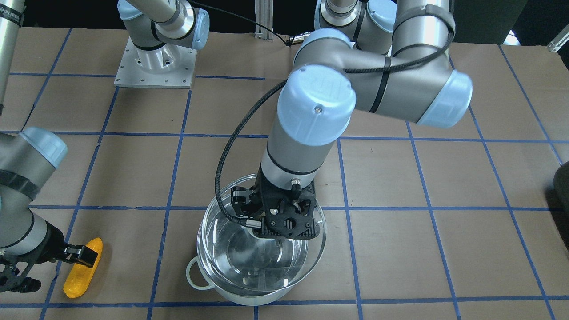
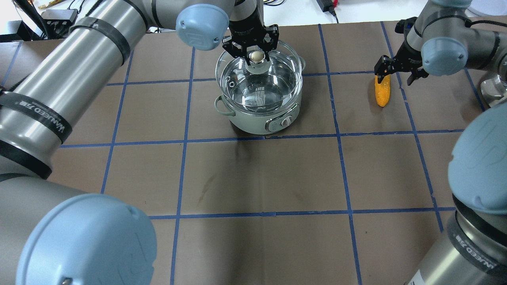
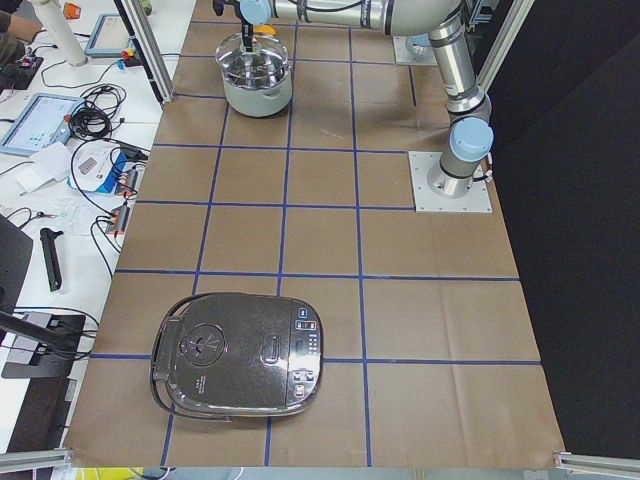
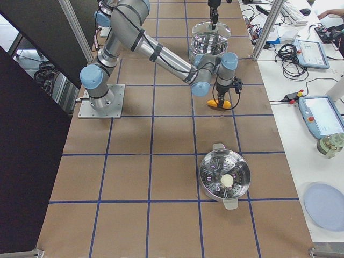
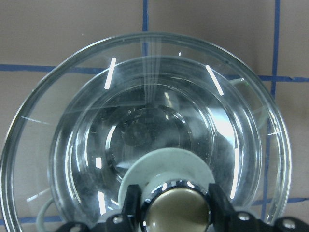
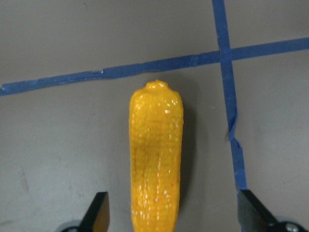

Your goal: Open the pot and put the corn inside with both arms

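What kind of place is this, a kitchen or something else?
Probably a robotics lab, not a kitchen: the table has brown paper with a blue tape grid, the robot arms are bolted to base plates, and a side bench holds tablets and cables.

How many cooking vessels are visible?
3: the pot under the lid in the left gripper, a steamer pan toward the table's right end, a rice cooker toward its left end. None looks hidden.

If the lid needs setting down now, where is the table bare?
Bare: the table on the robot's side of the pot, and the strip between pot and corn. Crowded: over the pot, where the left gripper holds the lid, and around the corn, straddled by the open right gripper.
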Motion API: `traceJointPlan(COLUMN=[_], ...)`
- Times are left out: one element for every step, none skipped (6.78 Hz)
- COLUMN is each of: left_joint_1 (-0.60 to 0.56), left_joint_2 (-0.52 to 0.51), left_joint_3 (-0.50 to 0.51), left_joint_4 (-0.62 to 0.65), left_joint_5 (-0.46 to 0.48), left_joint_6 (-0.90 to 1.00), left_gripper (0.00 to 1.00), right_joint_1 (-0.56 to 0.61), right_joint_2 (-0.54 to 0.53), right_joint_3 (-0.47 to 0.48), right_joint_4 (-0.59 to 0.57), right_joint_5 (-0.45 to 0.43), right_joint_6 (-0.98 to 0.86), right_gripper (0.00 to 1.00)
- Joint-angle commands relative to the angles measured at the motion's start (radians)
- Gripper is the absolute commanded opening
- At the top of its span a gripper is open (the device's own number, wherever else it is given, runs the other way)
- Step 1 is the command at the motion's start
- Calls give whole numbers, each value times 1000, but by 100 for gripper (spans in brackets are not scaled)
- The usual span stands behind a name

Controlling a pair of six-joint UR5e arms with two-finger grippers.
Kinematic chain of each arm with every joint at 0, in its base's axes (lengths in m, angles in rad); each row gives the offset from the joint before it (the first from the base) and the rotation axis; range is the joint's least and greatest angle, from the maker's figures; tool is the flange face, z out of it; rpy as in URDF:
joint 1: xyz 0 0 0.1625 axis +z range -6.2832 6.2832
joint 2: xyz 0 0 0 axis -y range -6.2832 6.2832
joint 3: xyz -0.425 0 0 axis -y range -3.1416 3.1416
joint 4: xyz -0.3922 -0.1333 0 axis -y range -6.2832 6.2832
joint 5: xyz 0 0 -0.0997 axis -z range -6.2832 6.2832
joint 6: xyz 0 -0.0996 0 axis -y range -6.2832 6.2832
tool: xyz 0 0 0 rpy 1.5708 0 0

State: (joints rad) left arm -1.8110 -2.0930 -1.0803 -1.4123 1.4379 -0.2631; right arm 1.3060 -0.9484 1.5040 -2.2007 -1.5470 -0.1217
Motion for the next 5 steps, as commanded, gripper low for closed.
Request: traceJointPlan(left_joint_1=[144, 230, 311, 367, 383], left_joint_2=[73, 71, 71, 62, 23], left_joint_3=[-6, -54, -132, -235, -366], left_joint_4=[-89, -79, -54, 96, 262], left_joint_5=[123, 127, 122, 113, 113], left_joint_6=[278, 424, 485, 618, 633], left_gripper=[13, 13, 13, 13, 13], right_joint_1=[-1, -1, -1, -1, 2], right_joint_2=[46, 42, 36, 27, -16], right_joint_3=[5, 8, 5, -2, -11], right_joint_4=[-40, -36, -25, -13, 36], right_joint_5=[54, 51, 50, 42, 42], right_joint_6=[8, 10, 11, 10, 19], right_gripper=[79, 42, 19, 13, 9])
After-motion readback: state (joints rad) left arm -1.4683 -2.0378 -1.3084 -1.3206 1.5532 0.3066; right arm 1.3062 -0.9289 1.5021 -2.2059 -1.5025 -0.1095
